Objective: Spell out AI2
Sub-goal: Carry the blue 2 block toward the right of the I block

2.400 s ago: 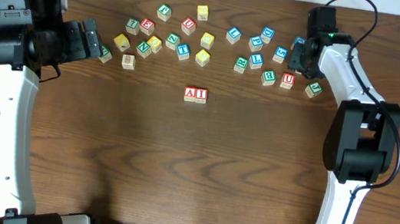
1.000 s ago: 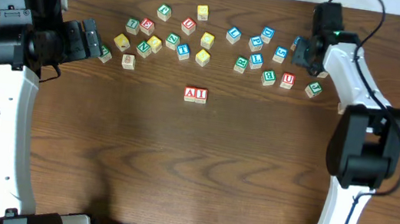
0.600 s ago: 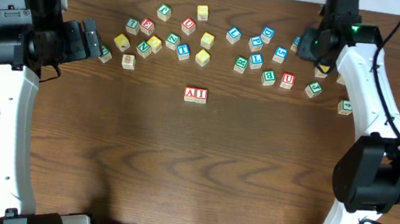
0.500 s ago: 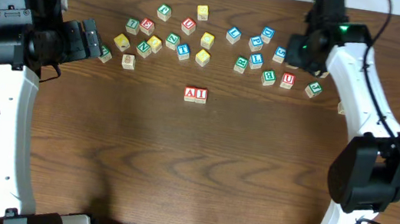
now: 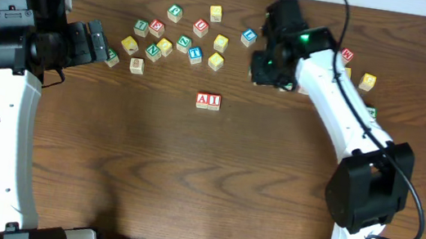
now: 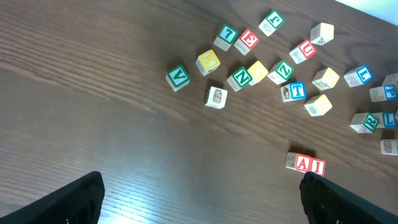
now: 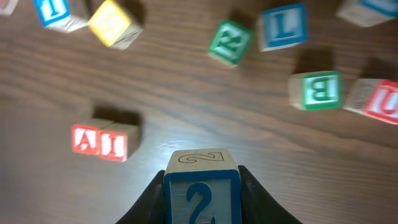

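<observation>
The red "A" cube (image 5: 202, 99) and red "I" cube (image 5: 214, 101) sit side by side mid-table; they also show in the left wrist view, A (image 6: 303, 163) and I (image 6: 316, 166), and in the right wrist view, A (image 7: 86, 139) and I (image 7: 116, 145). My right gripper (image 7: 202, 196) is shut on the blue-framed "2" cube (image 7: 202, 191), held above the table to the right of the A and I. In the overhead view the right gripper (image 5: 274, 66) hides the cube. My left gripper (image 6: 199, 199) is open and empty at the far left.
Several other letter cubes lie scattered along the back of the table, such as a yellow one (image 5: 216, 60), a green R (image 7: 231, 41), a blue L (image 7: 283, 25), a green B (image 7: 318, 89) and a red U (image 7: 379, 101). A few cubes lie at the right, one yellow (image 5: 367, 80).
My right arm has swung from the far right of the table leftward toward the middle, carrying the "2" cube. The left arm has not moved.
</observation>
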Motion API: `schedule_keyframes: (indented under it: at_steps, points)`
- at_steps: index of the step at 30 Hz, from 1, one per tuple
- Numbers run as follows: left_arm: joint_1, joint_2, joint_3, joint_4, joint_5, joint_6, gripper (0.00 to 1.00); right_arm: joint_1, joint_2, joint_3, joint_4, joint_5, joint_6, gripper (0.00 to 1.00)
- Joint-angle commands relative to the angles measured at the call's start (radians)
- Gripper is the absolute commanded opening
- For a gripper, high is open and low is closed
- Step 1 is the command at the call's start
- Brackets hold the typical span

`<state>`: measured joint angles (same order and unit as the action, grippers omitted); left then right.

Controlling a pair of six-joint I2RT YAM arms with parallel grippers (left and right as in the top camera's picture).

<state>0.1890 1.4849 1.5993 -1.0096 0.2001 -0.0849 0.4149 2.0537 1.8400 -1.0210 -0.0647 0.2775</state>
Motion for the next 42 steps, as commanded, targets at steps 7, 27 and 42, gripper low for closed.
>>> schedule_keyframes:
  at_steps: [7, 27, 42]
  points:
    - [0.002, 0.01, 0.008, 0.0, -0.003, -0.002, 0.99, 0.073, 0.079, -0.005, 0.003, -0.006, 0.026, 0.23]
    - [0.002, 0.01, 0.008, 0.001, -0.003, -0.002, 0.99, 0.129, 0.225, -0.006, 0.022, 0.021, 0.077, 0.25]
    - [0.002, 0.01, 0.008, 0.001, -0.003, -0.002, 0.99, 0.143, 0.234, -0.005, -0.011, 0.017, 0.088, 0.43]
